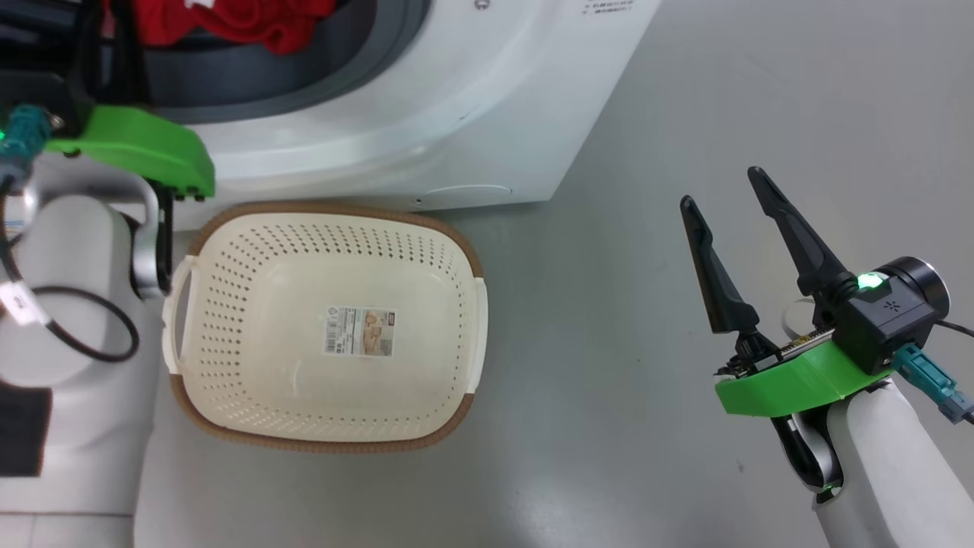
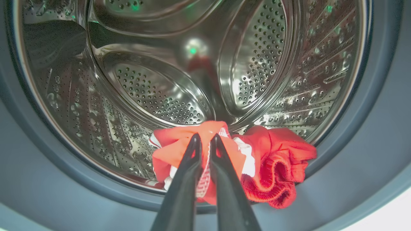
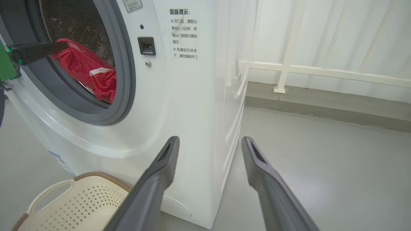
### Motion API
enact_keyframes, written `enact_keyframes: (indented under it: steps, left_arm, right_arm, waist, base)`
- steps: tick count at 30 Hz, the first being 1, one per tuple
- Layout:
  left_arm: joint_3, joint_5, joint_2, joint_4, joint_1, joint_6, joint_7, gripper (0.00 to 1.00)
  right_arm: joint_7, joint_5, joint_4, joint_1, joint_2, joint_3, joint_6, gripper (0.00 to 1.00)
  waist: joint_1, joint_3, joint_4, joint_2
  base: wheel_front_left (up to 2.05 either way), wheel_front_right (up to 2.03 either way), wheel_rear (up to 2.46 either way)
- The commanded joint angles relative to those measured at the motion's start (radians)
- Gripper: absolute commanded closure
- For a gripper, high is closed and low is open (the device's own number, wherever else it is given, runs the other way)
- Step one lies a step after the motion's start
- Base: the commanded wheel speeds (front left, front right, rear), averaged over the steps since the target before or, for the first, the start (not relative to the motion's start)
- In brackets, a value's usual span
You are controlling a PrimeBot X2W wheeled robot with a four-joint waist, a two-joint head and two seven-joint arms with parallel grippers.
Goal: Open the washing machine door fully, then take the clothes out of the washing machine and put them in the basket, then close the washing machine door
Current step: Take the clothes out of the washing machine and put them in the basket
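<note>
The left gripper (image 2: pixel 205 138) is pinched shut on the red clothes (image 2: pixel 276 154) at the mouth of the washing machine (image 1: pixel 456 114), the right gripper (image 1: pixel 720 186) hangs wide open above the floor (image 1: pixel 609 426), and the basket (image 1: pixel 319 208) sits just in front of it.

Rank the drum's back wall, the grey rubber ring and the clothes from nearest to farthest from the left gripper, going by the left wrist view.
1. The clothes: pinched in the left gripper, low in the view.
2. The grey rubber ring: around the opening, just below and beside the clothes.
3. The drum's back wall: deep inside, well beyond the fingertips.
</note>
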Motion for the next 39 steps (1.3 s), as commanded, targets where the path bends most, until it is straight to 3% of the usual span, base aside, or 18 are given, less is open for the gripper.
enact_keyframes:
  steps: [1,23,39]
  left_arm:
    - [0.029,-0.008,0.030,-0.053,0.031,-0.001,-0.012,1.00]
    - [0.034,-0.012,-0.012,-0.369,0.367,-0.011,-0.012,1.00]
    - [-0.002,-0.012,-0.028,-0.660,0.557,0.034,0.074,1.00]
  right_arm:
    - [-0.006,-0.011,-0.028,0.029,-0.004,0.011,0.005,0.00]
    - [-0.006,-0.014,-0.011,0.133,0.006,-0.009,0.005,0.00]
    - [-0.006,-0.014,-0.013,0.169,0.006,-0.017,0.005,0.00]
  waist:
    - [0.0000,-0.031,0.017,-0.0001]
    - [0.0000,-0.244,0.065,-0.0001]
    - [0.0000,-0.297,0.068,-0.0001]
  base:
    - [0.00,0.00,0.00]
    - [0.00,0.00,0.00]
    - [0.00,0.00,0.00]
